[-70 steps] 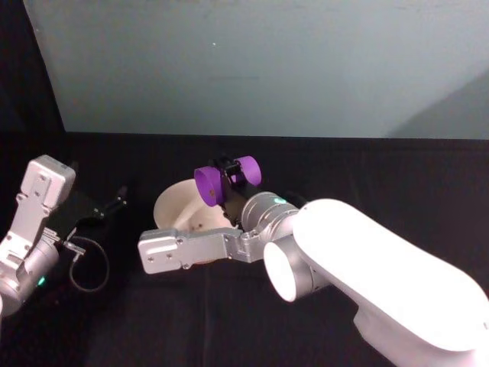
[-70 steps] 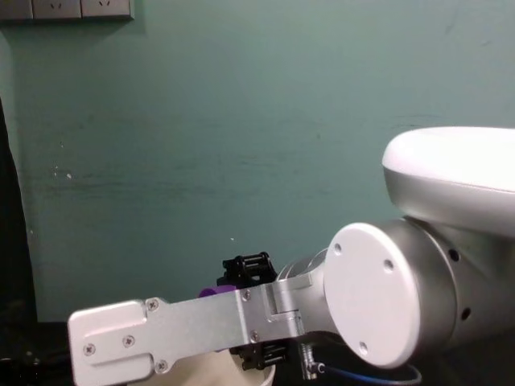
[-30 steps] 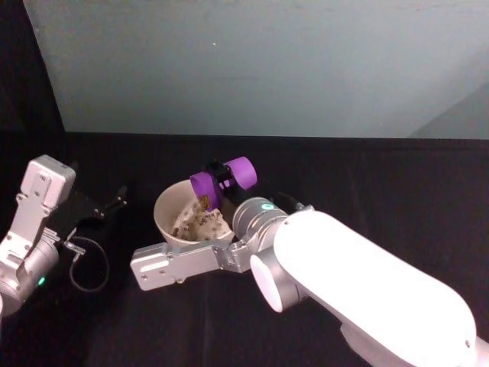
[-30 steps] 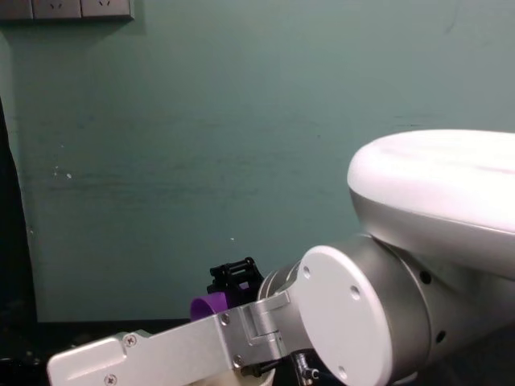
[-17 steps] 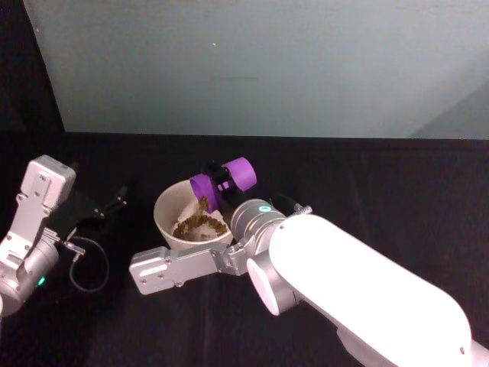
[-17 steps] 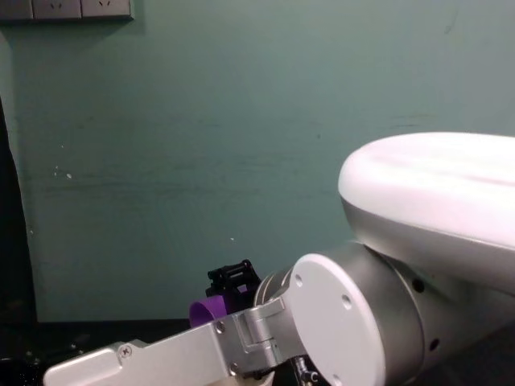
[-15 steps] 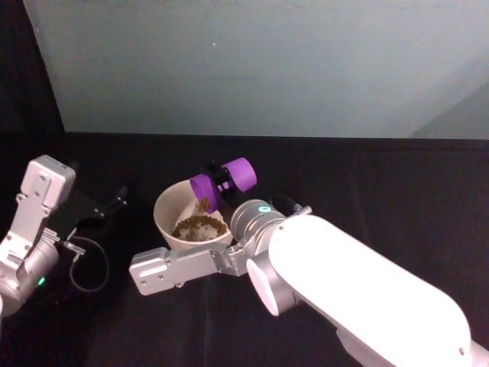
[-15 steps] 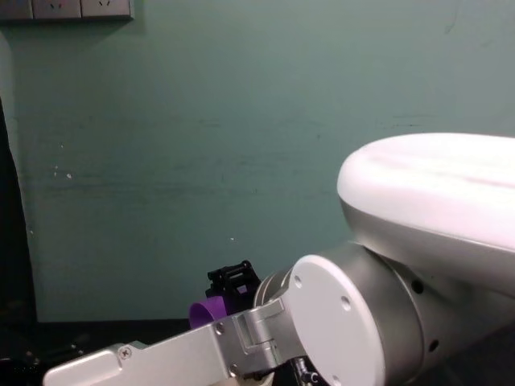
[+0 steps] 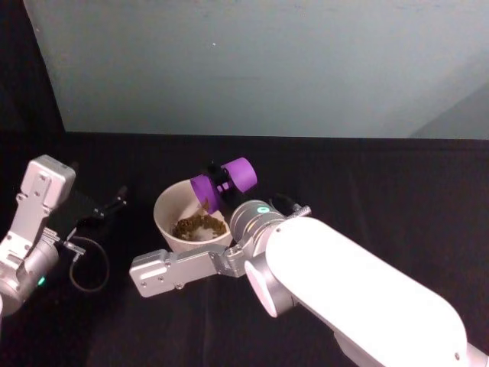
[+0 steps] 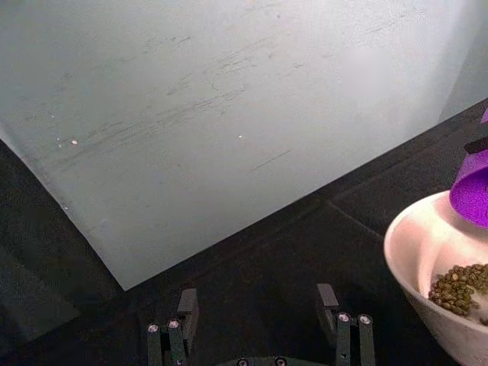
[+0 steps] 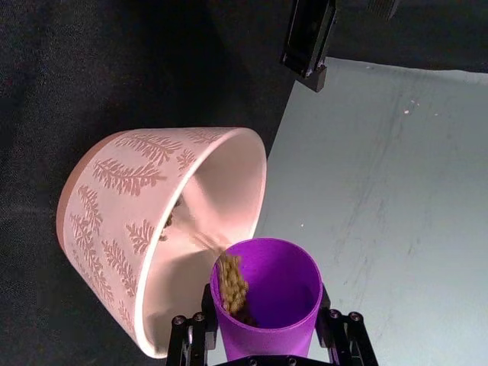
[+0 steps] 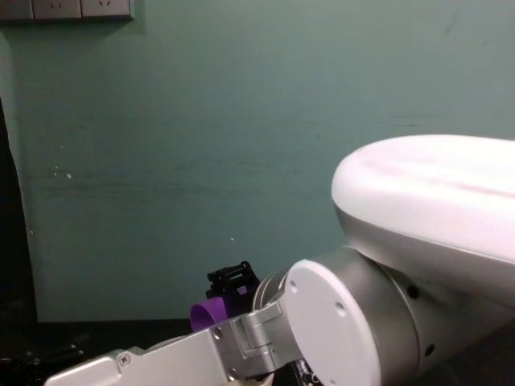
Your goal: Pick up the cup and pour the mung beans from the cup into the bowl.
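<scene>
The right gripper [image 9: 222, 177] is clamped across the middle of the purple cup [image 9: 243, 173], one black finger on each side of it, and holds it in the air above the bowl's rim at about 2 o'clock as the head view shows it. The cup is tipped well over, its mouth facing down toward 8 o'clock into the bowl [image 9: 163, 208] and its base raised toward 2 o'clock. The mung beans [image 9: 198, 226] lie in a brownish-green heap on the bowl's floor, and a thin trickle hangs from the cup's lower lip; in the right wrist view more beans sit bunched at that lip, inside the cup. The pale pink bowl, with a leafy relief pattern on its outer wall, stands upright on the black table [image 9: 382, 183], slightly toward 9 o'clock from the middle of the head view. The left gripper [image 9: 113, 204] rests at the bowl's 9 o'clock, well apart from it, its two fingers spread with nothing between them. A looped black cable [image 9: 89, 267] lies at the left gripper's 7 o'clock.
</scene>
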